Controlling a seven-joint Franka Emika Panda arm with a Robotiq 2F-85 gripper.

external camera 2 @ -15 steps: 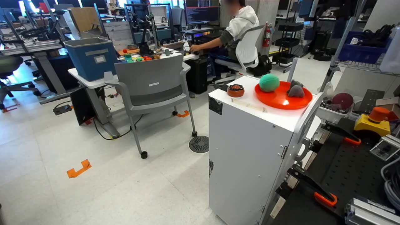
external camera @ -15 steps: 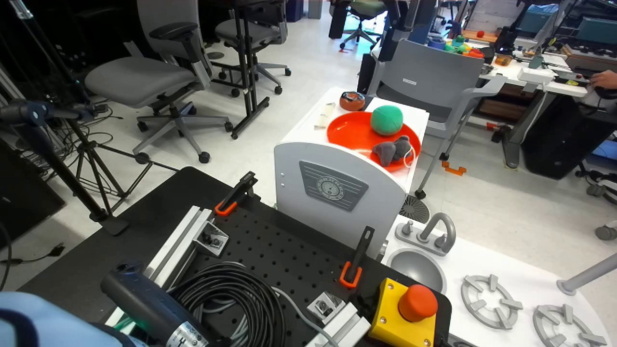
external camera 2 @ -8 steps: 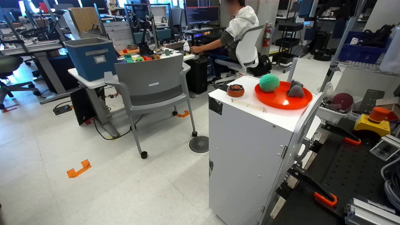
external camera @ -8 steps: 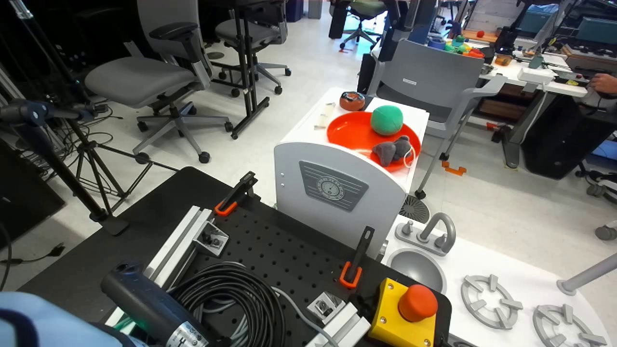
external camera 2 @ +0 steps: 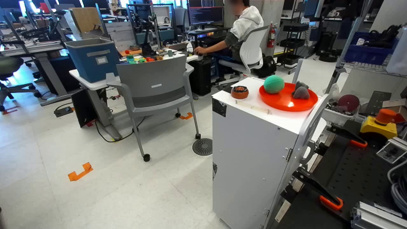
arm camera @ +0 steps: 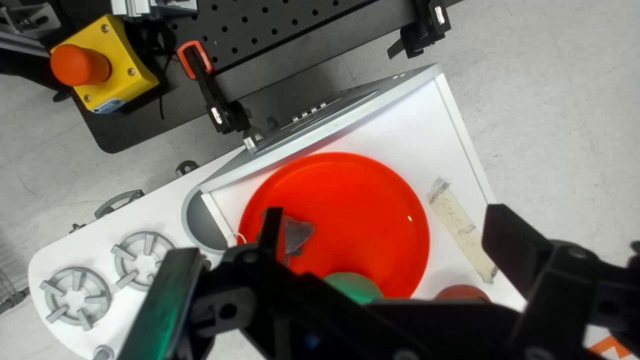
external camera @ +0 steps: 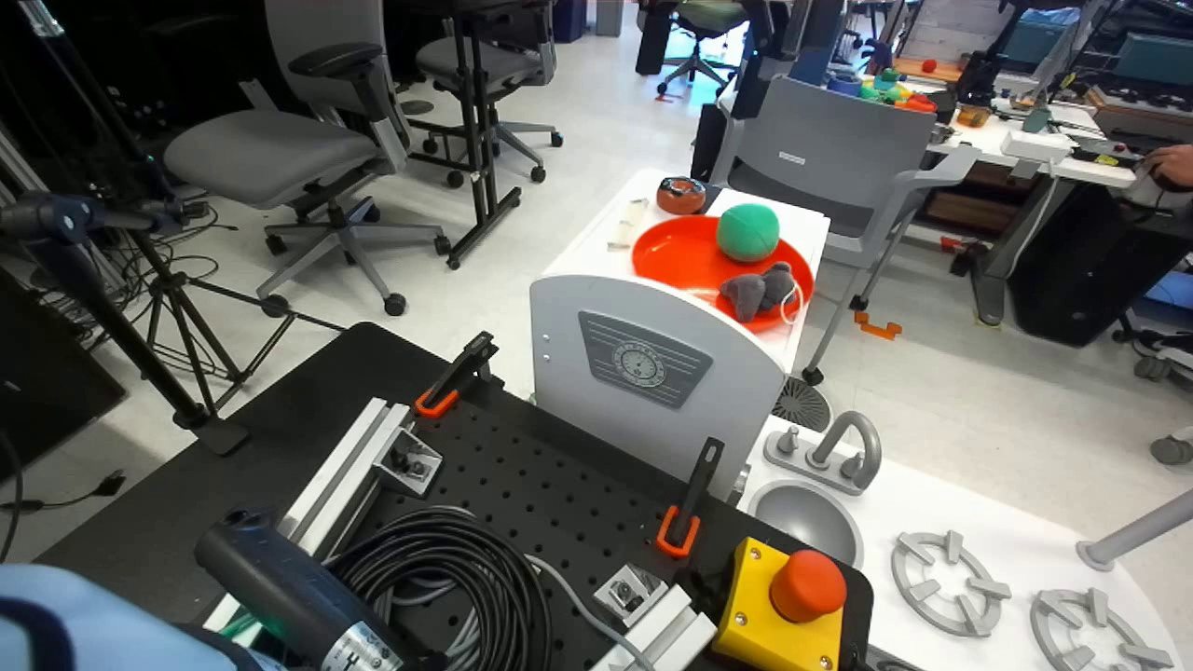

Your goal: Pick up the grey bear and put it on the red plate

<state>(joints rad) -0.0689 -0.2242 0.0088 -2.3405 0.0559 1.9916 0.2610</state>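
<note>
Grey plush bear: on red plate, unmoved this past second | hand: spread wide, empty | placement: apparently complete

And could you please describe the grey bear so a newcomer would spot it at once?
Find the tall white cabinet, then the round red plate on its top. Two things rest on that plate: a green ball and, beside it, the grey bear. Its dark, lumpy, soft-looking shape sets it apart from the rounded green ball.

The claw partly hides the grey bear.
</note>
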